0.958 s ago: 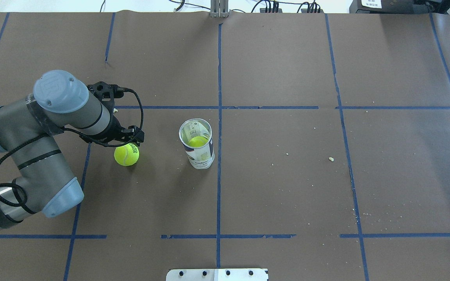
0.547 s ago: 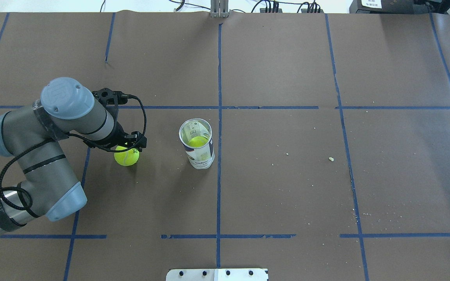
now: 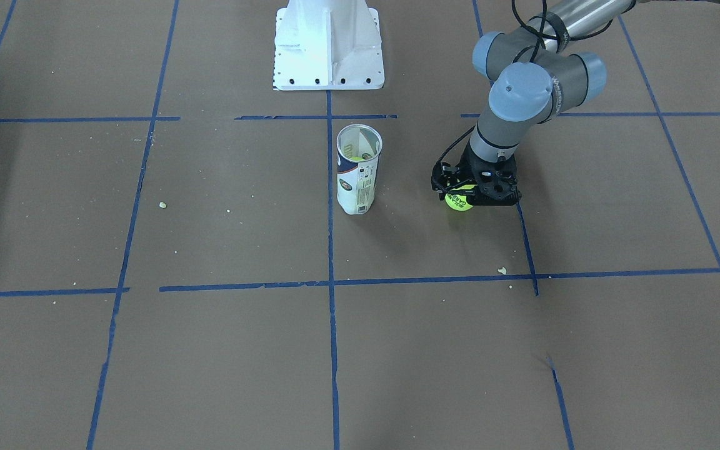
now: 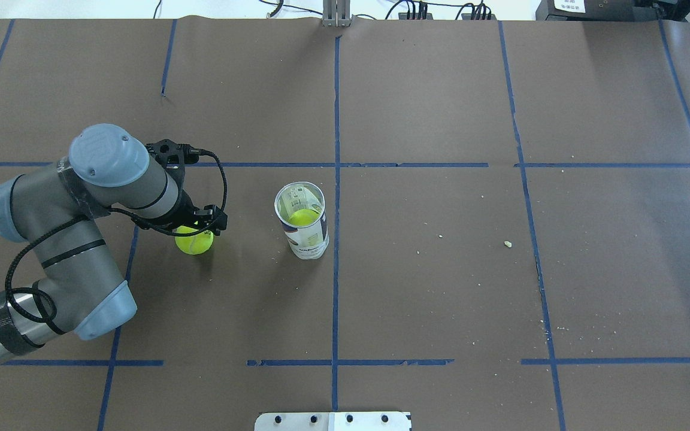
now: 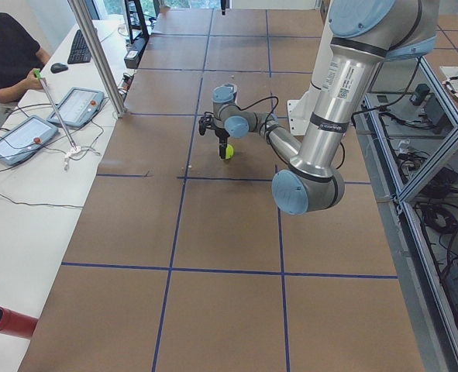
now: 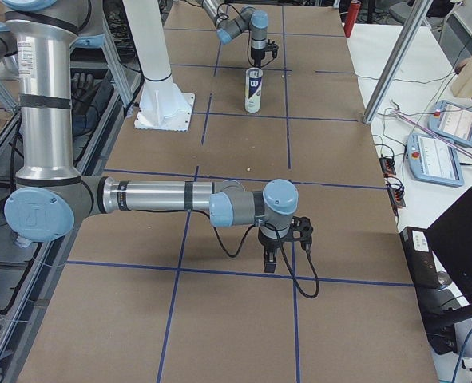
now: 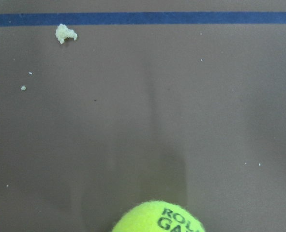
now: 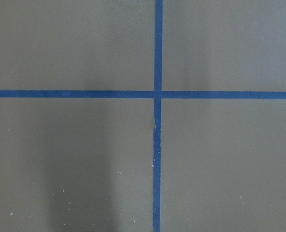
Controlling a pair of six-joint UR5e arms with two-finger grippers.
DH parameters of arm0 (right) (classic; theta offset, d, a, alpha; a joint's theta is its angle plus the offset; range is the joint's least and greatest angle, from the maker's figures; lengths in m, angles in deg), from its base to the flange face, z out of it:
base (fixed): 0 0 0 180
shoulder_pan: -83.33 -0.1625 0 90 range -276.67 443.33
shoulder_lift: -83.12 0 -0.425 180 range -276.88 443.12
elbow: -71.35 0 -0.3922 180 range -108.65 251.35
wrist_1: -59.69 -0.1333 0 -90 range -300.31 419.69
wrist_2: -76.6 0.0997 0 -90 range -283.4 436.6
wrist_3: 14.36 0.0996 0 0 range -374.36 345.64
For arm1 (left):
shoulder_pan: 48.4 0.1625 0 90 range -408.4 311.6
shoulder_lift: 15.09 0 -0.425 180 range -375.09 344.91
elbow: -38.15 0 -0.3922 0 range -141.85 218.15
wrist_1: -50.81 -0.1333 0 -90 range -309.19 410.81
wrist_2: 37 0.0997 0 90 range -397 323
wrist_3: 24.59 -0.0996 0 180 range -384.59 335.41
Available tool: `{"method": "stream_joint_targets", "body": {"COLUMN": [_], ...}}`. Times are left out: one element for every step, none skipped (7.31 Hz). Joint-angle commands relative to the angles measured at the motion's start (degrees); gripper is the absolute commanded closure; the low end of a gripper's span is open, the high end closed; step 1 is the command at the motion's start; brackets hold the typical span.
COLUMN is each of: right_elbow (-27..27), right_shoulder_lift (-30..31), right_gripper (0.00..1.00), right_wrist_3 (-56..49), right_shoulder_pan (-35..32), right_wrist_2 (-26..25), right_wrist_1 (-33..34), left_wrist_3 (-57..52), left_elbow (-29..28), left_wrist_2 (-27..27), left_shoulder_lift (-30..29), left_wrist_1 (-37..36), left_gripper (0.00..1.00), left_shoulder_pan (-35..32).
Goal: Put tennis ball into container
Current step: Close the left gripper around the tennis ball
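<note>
- The left gripper (image 4: pixel 196 226) hung low, directly over the tennis ball (image 4: pixel 194 243). The ball sat on the table (image 4: pixel 441 287), to the left of the container (image 4: pixel 306 239) and apart from it.
- The jaws stood open and had not closed on the ball. The ball itself seemed to be resting on the table.
- The container stood upright with its mouth open, and a second ball (image 4: pixel 303 216) lay inside it.
- To grip well, the jaws should straddle the ball's widest part and sink until the pads reach its middle. A high pinch on the fuzzy surface would likely squirt it out.
- The lift should clear the rim before travelling right. The ball looked about as wide as the mouth, so it needs to be centred squarely above it, without nudging the tall can over.
- The right gripper (image 6: pixel 271 257) hung over the table far to the right, and the state of its jaws could not be told.
</note>
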Motion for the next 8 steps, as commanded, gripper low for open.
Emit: {"method": "stream_joint_targets", "body": {"right_elbow": [0.0, 0.0, 0.0, 0.0, 0.0, 0.0, 0.0, 0.0], "right_shoulder_lift": [0.0, 0.0, 0.0, 0.0, 0.0, 0.0, 0.0, 0.0], "right_gripper": [0.0, 0.0, 0.0, 0.0, 0.0, 0.0, 0.0, 0.0], "right_wrist_3": [0.0, 0.0, 0.0, 0.0, 0.0, 0.0, 0.0, 0.0], "right_shoulder_pan": [0.1, 0.0, 0.0, 0.0, 0.1, 0.0, 0.0, 0.0], "right_wrist_2": [0.0, 0.0, 0.0, 0.0, 0.0, 0.0, 0.0, 0.0], "right_wrist_1": [0.0, 0.0, 0.0, 0.0, 0.0, 0.0, 0.0, 0.0], "left_wrist_3": [-0.1, -0.1, 0.0, 0.0, 0.0, -0.1, -0.2, -0.6], "left_elbow": [-0.1, -0.1, 0.1, 0.2, 0.7, 1.0, 2.5, 6.4], "left_wrist_2": [0.0, 0.0, 0.0, 0.1, 0.1, 0.2, 0.2, 0.2], "left_shoulder_lift": [0.1, 0.1, 0.1, 0.2, 0.4, 0.4, 0.4, 0.4], "left_wrist_1": [0.0, 0.0, 0.0, 0.0, -0.1, -0.1, -0.7, -3.6], "left_gripper": [0.0, 0.0, 0.01, 0.22, 0.49, 0.67, 0.91, 1.0], "left_shoulder_pan": [0.8, 0.8, 0.9, 0.9, 0.8, 0.7, 0.2, -1.2]}}
